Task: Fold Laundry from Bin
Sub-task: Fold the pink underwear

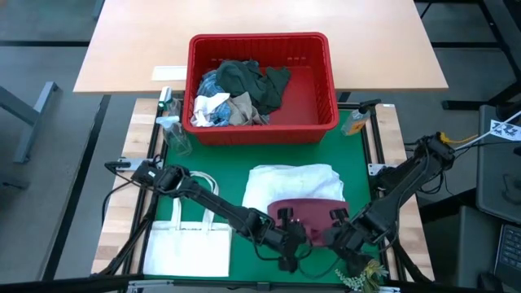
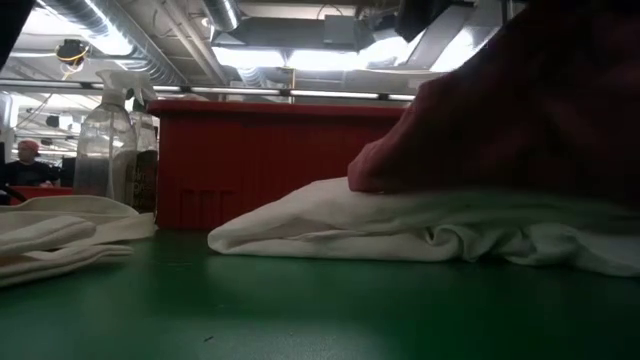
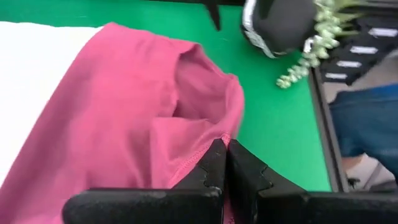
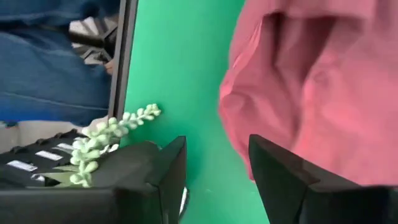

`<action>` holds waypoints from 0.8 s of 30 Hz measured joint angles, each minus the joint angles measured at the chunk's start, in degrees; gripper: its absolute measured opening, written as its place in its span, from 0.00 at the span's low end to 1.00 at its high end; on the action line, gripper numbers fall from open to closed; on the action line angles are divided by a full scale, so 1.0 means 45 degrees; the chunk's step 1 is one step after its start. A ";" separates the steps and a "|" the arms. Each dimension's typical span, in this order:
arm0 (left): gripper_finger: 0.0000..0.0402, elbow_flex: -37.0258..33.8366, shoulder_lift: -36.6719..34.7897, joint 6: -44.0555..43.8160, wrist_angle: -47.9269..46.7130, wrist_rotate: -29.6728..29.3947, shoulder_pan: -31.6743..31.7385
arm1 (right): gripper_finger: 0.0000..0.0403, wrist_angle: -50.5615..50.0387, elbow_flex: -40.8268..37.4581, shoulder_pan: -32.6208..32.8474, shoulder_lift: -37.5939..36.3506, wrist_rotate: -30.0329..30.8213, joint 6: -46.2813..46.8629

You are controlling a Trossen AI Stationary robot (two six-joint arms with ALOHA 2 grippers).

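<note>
At the near edge of the green mat [image 1: 203, 163], my left gripper [image 3: 225, 163] has its fingers pressed together, pinching a hem of the maroon garment [image 1: 305, 213]. My right gripper [image 4: 214, 171] hovers beside the same cloth with fingers spread, holding nothing. The maroon piece lies on a white garment [image 1: 289, 181] spread on the mat. By my reckoning the job is early: the red bin [image 1: 321, 114] behind holds a heap of dark green, striped and tan laundry [image 1: 240, 94]. A tote bag [image 1: 187, 248], spray bottles [image 2: 105, 140] and a plastic sprig [image 4: 115, 124] share the table; overhead ducts run beyond.
</note>
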 joint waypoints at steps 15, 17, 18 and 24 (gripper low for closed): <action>0.00 0.0000 0.0000 -0.0645 -0.1572 -0.0578 0.1633 | 0.43 -0.1828 -0.0039 -0.0005 -0.0899 0.2669 0.0051; 0.00 0.0000 0.0000 -0.0900 -0.2004 -0.0591 0.1825 | 0.43 -0.1789 -0.0228 -0.0005 -0.0899 0.2994 0.0080; 0.00 0.0000 0.0000 -0.0969 -0.2252 -0.0593 0.1916 | 0.43 -0.1784 -0.0334 -0.0005 -0.0899 0.3029 0.0080; 0.00 0.0000 0.0000 -0.1510 -0.3880 -0.0122 0.2315 | 0.43 -0.1731 -0.1000 -0.0010 -0.0899 0.3031 0.0149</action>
